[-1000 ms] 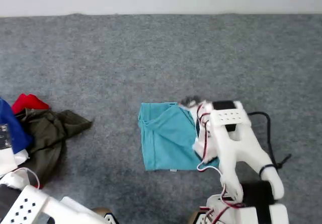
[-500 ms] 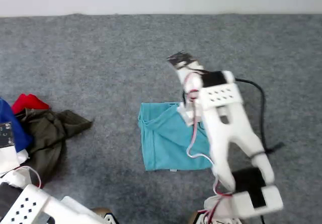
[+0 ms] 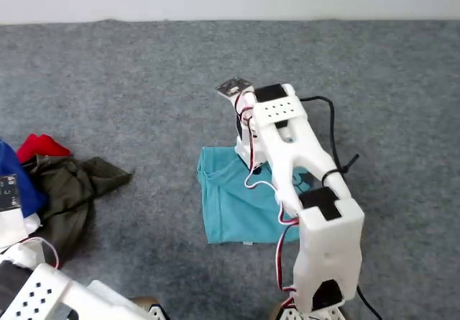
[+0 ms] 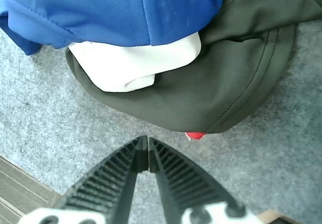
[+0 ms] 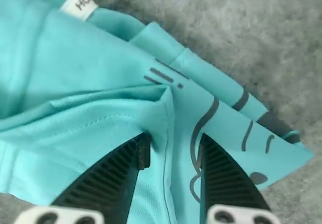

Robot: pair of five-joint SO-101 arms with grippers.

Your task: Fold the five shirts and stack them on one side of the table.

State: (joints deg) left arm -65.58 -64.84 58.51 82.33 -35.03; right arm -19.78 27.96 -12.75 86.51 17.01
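A: Where does the teal shirt (image 3: pixel 230 198) lie from the right gripper (image 5: pixel 173 148)?

B: Directly under it. We see the shirt flat near the middle of the table (image 3: pixel 144 83), already folded to a rough rectangle. The right arm (image 3: pixel 302 169) reaches across it from the near edge, and the gripper hangs over the shirt's far edge.

A: State of that gripper?

B: Spread. In the right wrist view, the two fingers stand either side of a raised fold in the teal cloth. The ridge runs between them, roughly in line with the fingers. We cannot tell whether the pads touch the cloth. Nothing is pinched yet.

A: Long axis of the shirt?

B: We cannot fix it. The arm covers the shirt's right part, and the visible outline is close to square.

A: And the left gripper (image 4: pixel 147 151)?

B: Pressed together, holding nothing. It hovers over bare table just beside the pile (image 3: pixel 50 183), where the blue shirt (image 4: pixel 126 12) lies on the olive shirt (image 4: pixel 226 83).

A: Which arm is nearer to which item?

B: The right arm is on the teal shirt. The left gripper is next to the pile, at the table's left side. Shirt and pile are well apart, with bare table between them.

A: What does the coming move turn on?

B: In our judgement, the ridge between the fingers. If we close there, we pinch the fold. A lift from one edge may let the lower layers fall open.
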